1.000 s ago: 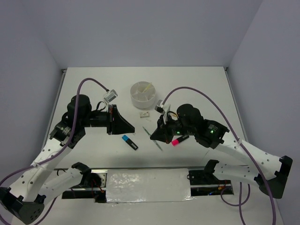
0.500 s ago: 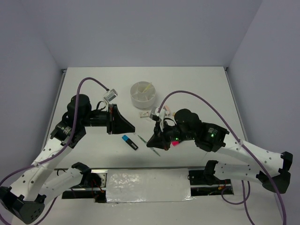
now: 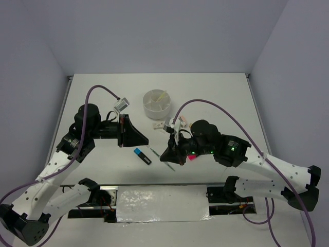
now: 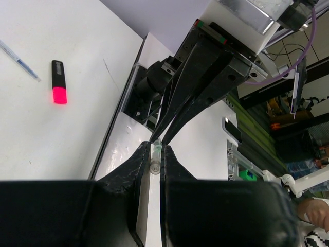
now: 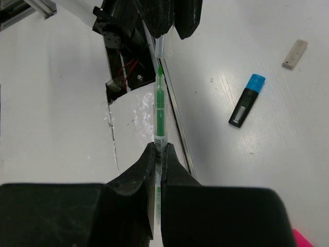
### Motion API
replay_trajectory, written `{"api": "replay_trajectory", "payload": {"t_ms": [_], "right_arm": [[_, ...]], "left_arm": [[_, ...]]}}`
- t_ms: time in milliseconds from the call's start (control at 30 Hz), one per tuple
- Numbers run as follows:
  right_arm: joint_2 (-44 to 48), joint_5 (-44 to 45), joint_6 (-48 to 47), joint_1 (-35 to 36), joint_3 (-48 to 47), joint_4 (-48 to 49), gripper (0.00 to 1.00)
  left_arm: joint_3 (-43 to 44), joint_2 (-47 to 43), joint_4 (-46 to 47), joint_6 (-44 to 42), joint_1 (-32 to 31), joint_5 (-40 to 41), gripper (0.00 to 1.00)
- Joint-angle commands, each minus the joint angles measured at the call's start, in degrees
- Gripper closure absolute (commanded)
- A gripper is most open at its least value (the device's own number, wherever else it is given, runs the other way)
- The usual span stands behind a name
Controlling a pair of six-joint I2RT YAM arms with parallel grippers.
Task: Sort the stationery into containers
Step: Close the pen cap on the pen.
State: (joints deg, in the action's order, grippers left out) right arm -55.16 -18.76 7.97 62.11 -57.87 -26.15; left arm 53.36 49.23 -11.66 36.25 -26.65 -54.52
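Green pen [image 5: 160, 110] is held by the right gripper only, its bare tip pointing at the clear cap in the left gripper, above the near part of the table [image 3: 221, 98]. Its middle is gripped by the right gripper [image 5: 158, 149], whose jaws are fully closed on the barrel. The pen's removed cap is pinched by the left gripper [image 4: 156, 152], whose narrow fingertips are closed against it on both sides. The two grippers are pointed at each other, tip to tip.

A blue-and-black highlighter [image 3: 142, 156] is laid flat on the table just beside the pen. A pink-and-black highlighter [image 4: 58, 82] and a light-blue pen [image 4: 18, 57] are laid near each other under the right arm. Small block erasers [image 3: 158, 124] are placed between the grippers and the white organiser cup [image 3: 145, 102], which is set farther back. A yellow pen [image 3: 162, 95] is held in one of its compartments.
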Motion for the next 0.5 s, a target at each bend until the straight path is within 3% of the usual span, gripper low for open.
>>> {"api": "replay_trajectory", "payload": {"t_ms": [0, 467], "right_arm": [[-0.6, 0.4, -0.5, 0.8, -2.9, 2.3, 1.0], [-1.3, 1.1, -0.3, 1.1, -4.0, 2.9, 1.0]], "left_arm": [[-0.7, -0.7, 3.7, 0.3, 0.3, -1.9, 1.0], [-3.0, -1.2, 6.4, 1.4, 0.4, -2.9, 1.0]]}}
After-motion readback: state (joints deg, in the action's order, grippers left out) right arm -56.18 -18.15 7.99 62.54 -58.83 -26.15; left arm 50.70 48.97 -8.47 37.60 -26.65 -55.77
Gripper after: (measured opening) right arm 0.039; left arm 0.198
